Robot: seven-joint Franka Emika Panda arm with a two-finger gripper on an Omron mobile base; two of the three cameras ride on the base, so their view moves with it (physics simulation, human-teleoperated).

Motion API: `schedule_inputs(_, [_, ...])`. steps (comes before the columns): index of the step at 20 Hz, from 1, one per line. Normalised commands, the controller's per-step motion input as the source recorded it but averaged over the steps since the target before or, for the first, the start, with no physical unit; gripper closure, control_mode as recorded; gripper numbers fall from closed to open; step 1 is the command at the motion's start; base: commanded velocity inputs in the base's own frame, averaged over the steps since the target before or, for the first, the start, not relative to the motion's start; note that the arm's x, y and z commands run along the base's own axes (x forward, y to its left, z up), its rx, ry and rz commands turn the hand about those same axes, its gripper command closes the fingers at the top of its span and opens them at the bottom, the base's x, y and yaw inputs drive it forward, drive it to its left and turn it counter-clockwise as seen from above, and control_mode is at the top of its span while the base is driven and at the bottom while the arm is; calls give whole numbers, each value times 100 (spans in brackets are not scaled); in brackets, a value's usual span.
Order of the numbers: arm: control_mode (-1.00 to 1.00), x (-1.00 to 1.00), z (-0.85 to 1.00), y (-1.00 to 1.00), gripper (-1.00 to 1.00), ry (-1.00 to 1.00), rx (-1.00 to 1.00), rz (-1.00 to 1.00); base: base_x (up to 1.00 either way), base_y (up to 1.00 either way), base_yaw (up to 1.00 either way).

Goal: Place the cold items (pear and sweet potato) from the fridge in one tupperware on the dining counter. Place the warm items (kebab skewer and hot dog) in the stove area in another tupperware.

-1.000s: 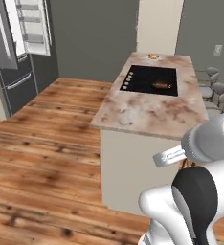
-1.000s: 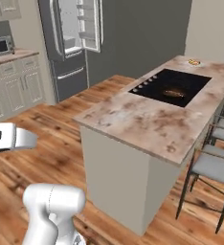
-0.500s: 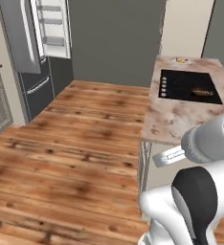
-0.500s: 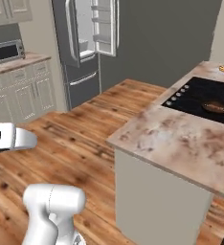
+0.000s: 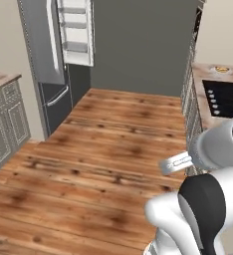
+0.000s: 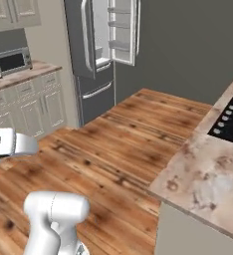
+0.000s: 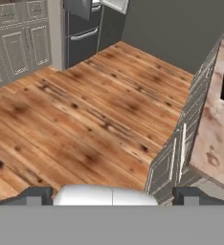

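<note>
My gripper (image 7: 112, 196) is open; its two dark fingertips (image 7: 35, 195) stand wide apart with nothing between them, above the wooden floor. The grey fridge (image 5: 54, 64) stands ahead on the left with its upper door (image 5: 76, 30) swung open; it also appears as the fridge (image 6: 96, 50) in the right base view. Its white shelves show, but the pear and sweet potato are too small to make out. The black cooktop (image 5: 225, 97) lies on the island counter (image 6: 208, 174) at the right. A small yellowish object (image 5: 220, 68) sits beyond it; I cannot tell what it is. The kebab skewer, hot dog and tupperware are out of view.
Grey cabinets (image 6: 34, 104) with a microwave (image 6: 11, 61) on top line the left wall beside the fridge. The island's cabinet front (image 7: 176, 158) is close on my right. Open wooden floor (image 5: 103, 144) stretches between me and the fridge.
The whole picture has shifted: the base has turned and driven toward the fridge, which is now larger and more central, while the island has slid to the right edge. The arm keeps its pose.
</note>
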Motion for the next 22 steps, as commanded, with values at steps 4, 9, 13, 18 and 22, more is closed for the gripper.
schedule_inputs(4, [100,0,0,0,-100,0,0,0,99,44,-11])
schedule_inputs(9, [100,0,0,0,-100,0,0,0,94,29,-18])
schedule_inputs(13, [100,0,0,0,-100,0,0,0,90,12,-29])
schedule_inputs(18, [100,0,0,0,-100,0,0,0,87,31,-53])
schedule_inputs(22, [100,0,0,0,-100,0,0,0,82,29,-55])
